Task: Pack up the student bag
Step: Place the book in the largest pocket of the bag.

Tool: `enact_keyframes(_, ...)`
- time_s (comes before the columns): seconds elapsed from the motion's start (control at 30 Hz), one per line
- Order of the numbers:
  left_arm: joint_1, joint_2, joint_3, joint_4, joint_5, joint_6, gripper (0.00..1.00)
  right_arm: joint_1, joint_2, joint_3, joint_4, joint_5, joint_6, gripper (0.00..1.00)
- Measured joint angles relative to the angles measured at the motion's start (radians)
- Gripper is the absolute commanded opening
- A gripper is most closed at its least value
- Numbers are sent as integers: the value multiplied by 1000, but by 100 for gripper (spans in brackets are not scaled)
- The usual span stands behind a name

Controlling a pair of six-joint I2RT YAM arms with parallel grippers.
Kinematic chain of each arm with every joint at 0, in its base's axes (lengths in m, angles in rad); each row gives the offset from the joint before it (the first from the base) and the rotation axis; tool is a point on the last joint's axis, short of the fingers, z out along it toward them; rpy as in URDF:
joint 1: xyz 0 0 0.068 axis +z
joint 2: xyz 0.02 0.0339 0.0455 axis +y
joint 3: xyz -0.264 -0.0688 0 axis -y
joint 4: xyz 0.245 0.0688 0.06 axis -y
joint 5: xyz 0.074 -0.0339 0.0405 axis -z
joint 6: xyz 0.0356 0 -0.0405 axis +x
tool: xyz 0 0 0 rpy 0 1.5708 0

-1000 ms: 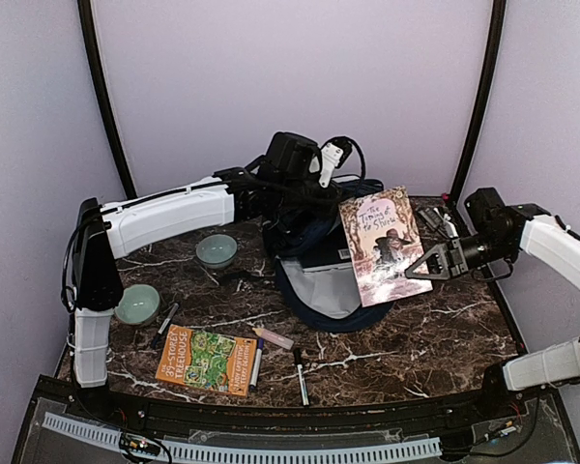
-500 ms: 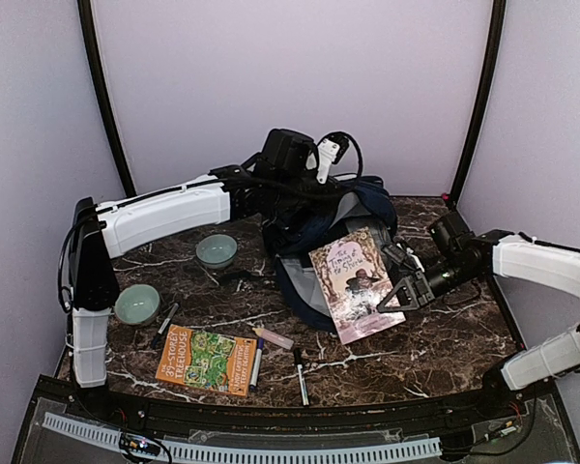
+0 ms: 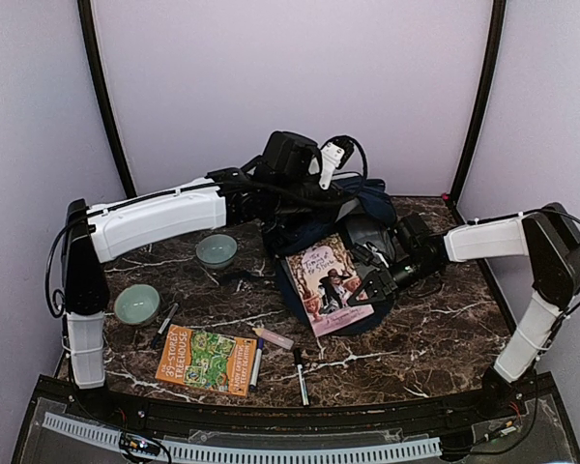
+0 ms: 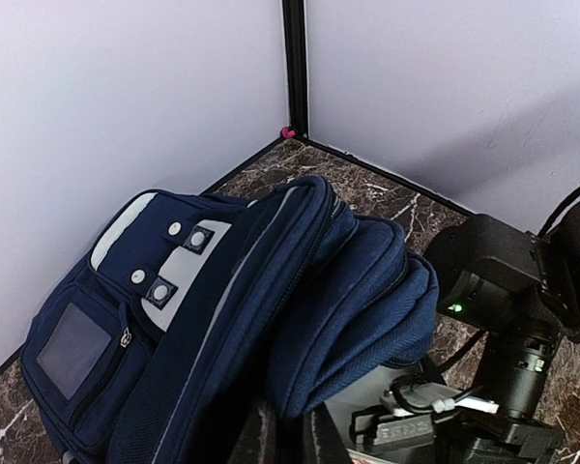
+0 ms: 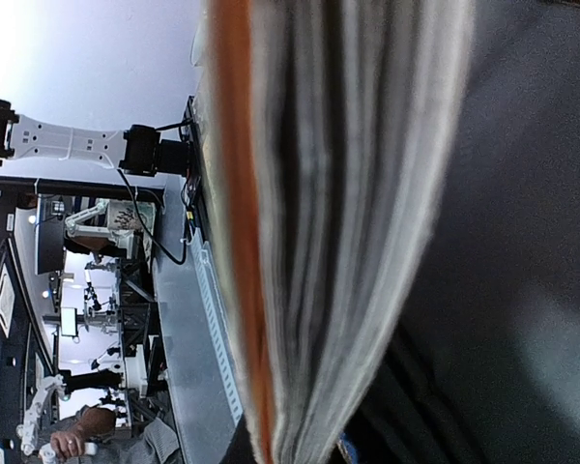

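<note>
Student bag (image 3: 369, 201), rear-centre of table (image 3: 435, 338), rim pinched by your closed left gripper (image 4: 288, 437); right gripper (image 3: 375, 287) clamped on paperback (image 3: 326, 283) at its mouth: expect a corner snagging fabric and twisting free.

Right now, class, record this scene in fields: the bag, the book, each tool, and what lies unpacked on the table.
Bag: large navy-blue fabric backpack, at the back middle of the dark marble table, mouth open
Book: illustrated pink-covered paperback, tilted across the backpack's mouth
Left tool: shut on the backpack's upper edge
Right tool: shut on the paperback's right edge
Unpacked: pale green round bowl, second pale green bowl, orange-and-green booklet, black marker
</note>
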Motion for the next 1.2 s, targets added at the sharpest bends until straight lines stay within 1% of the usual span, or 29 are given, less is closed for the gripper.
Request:
enact_keyframes(0.1,-10,-12,-6,-13,-11,7,0,0,33,18,38,15,50,0)
enact_keyframes(0.37,-26,-33,-38,-19,-26,16,0,-16,148,111,63,105,131,0)
enact_keyframes(0.57,-27,-57,-82,0,-26,15,0,-23,188,159,53,176,154,0)
enact_keyframes(0.73,-28,-64,-92,7,-26,15,0,-24,287,289,20,230,151,0)
enact_keyframes(0.93,-31,-65,-105,13,-23,18,0,-37,279,286,11,295,153,1)
enact_keyframes(0.97,-32,-66,-109,16,-21,19,0,-37,274,281,12,303,153,5)
enact_keyframes(1.0,-32,-69,-114,17,-19,20,0,-38,269,277,13,308,153,12)
enact_keyframes(1.03,-33,-74,-122,18,-18,22,0,-38,261,269,16,319,152,21)
enact_keyframes(1.13,-34,-93,-145,19,-11,26,0,-35,238,258,5,360,134,33)
enact_keyframes(1.2,-33,-105,-161,26,-8,27,0,-27,230,259,-16,383,100,37)
